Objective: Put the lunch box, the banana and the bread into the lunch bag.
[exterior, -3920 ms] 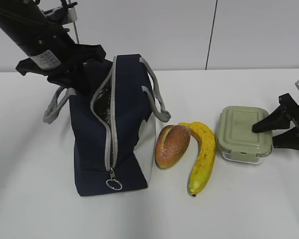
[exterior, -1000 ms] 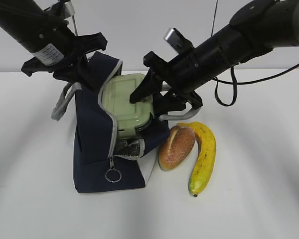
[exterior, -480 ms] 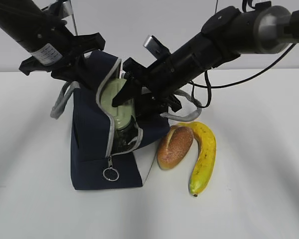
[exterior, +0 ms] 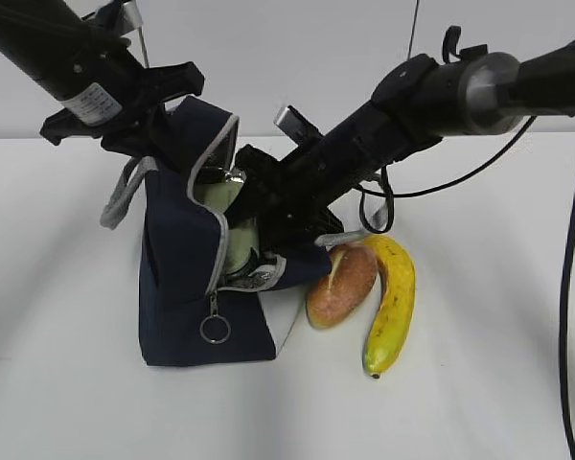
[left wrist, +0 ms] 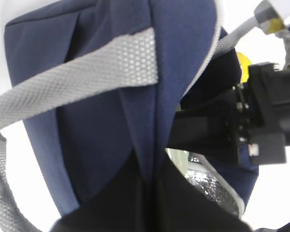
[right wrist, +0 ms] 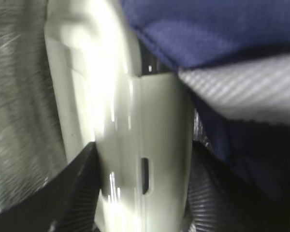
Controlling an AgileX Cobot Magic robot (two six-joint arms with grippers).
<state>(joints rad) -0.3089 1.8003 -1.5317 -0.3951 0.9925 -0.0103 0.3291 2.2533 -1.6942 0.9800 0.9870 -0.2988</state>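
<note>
We are in the middle of the first step: getting the lunch box [exterior: 228, 225] into the lunch bag [exterior: 177, 287]. Our right claw [exterior: 254, 218] is reaching deep through the open zipper mouth, and the right wrist view shows its fingers [right wrist: 70, 193] pinching the box on edge, lid rim toward the camera, with foil lining to one side and blue fabric to the other. Only a pale green sliver of the box shows in the exterior view, so it sits mostly inside the bag. Our left claw [left wrist: 150, 191] is pressed together on the bag's upper fabric beside a grey handle [left wrist: 75, 82], holding the mouth up and open.

The bread [exterior: 342, 285] and banana [exterior: 391, 302] lie on the counter [exterior: 479, 364] just beside the bag, touching each other; the bread leans against the bag's side.

Next, we judge, the right claw should let the box settle to the bottom, spread, and back out without dragging the zipper edge; then the bread comes.

Compared with half a second ago, the box is far lower, with much less of its lid visible, and the right arm has pushed further in. The left claw's grip looks unchanged.
</note>
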